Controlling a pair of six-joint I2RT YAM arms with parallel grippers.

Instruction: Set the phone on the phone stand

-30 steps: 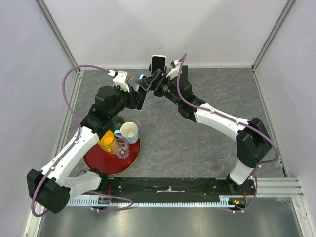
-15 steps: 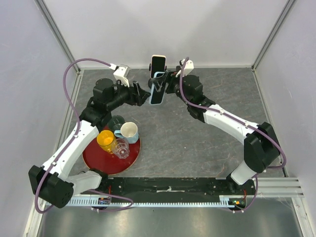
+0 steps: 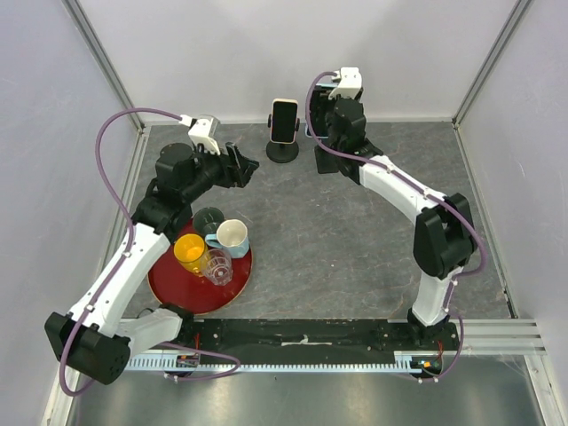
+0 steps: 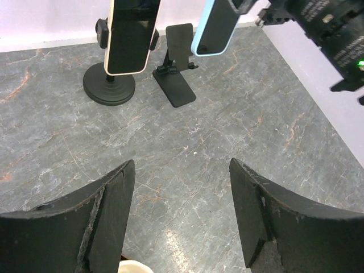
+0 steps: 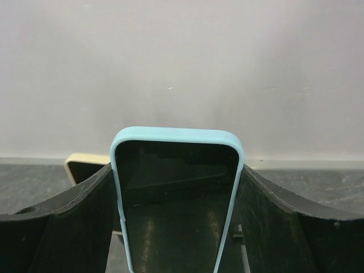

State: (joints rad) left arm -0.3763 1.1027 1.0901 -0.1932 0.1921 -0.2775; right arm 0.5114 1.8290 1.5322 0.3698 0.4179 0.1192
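Observation:
The phone (image 5: 176, 216), dark-screened in a light-blue case, stands upright between my right gripper's (image 5: 176, 187) fingers, which are shut on its two long edges. In the left wrist view this phone (image 4: 216, 25) hangs tilted just above and right of the empty black folding phone stand (image 4: 177, 71). From above, the stand (image 3: 323, 165) sits near the back wall below the right gripper (image 3: 318, 124). My left gripper (image 4: 182, 165) is open over bare table, well short of the stand; seen from above, the left gripper (image 3: 247, 169) lies left of it.
A cream-cased phone (image 3: 283, 120) is clamped on a round-based black stand (image 3: 282, 153), left of the folding stand. A red plate (image 3: 191, 293) at the near left carries a yellow cup (image 3: 191, 253), a clear glass (image 3: 218, 264) and a mug (image 3: 232, 236). Walls enclose the back and sides.
My left gripper opened, let go of the blue phone and stayed about where it was. The right arm carried the phone up and back toward the rear wall, over the folding stand.

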